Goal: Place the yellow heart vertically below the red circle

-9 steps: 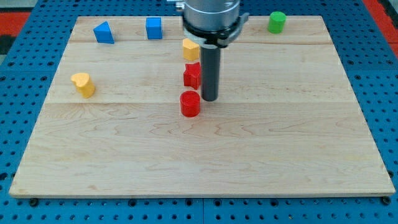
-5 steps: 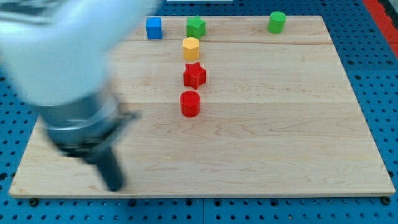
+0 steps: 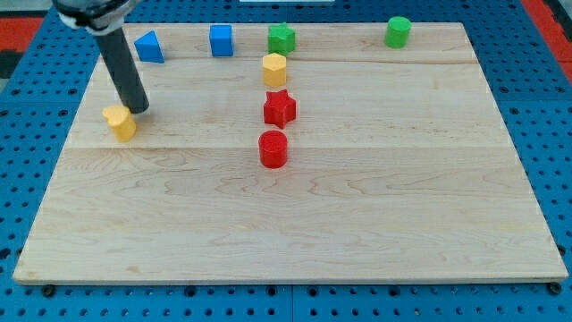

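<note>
A robotics lab bench: 1 pale wooden board (image 3: 357, 215) lies on a blue perforated mounting plate (image 3: 554, 134) with a regular hole grid, small coloured test blocks scattered across the far half.

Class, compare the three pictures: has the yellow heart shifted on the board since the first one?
No. The yellow heart sits at the same spot near the board's left edge, below the blue triangular block. Only my tip has come, now at its upper right.
</note>
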Controlling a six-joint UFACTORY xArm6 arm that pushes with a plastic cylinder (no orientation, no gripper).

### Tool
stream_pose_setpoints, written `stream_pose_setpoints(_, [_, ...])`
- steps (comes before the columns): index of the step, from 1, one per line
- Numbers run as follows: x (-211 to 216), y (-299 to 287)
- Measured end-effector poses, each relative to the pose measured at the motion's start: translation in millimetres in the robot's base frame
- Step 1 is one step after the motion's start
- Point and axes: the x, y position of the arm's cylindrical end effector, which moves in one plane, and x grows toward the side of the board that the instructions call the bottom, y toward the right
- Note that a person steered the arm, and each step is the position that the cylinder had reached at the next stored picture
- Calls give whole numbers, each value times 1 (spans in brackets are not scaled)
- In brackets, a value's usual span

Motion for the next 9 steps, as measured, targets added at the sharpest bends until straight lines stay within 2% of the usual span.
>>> stream_pose_setpoints(1, [1, -54])
stream_pose_setpoints(2, [21, -79])
stream_pose_setpoints(3, [45, -18])
stream_pose_setpoints(4, [50, 52])
stream_pose_setpoints(7, [71, 88])
stream_pose_setpoints(8, [54, 87])
stream_pose_setpoints(9, [44, 113])
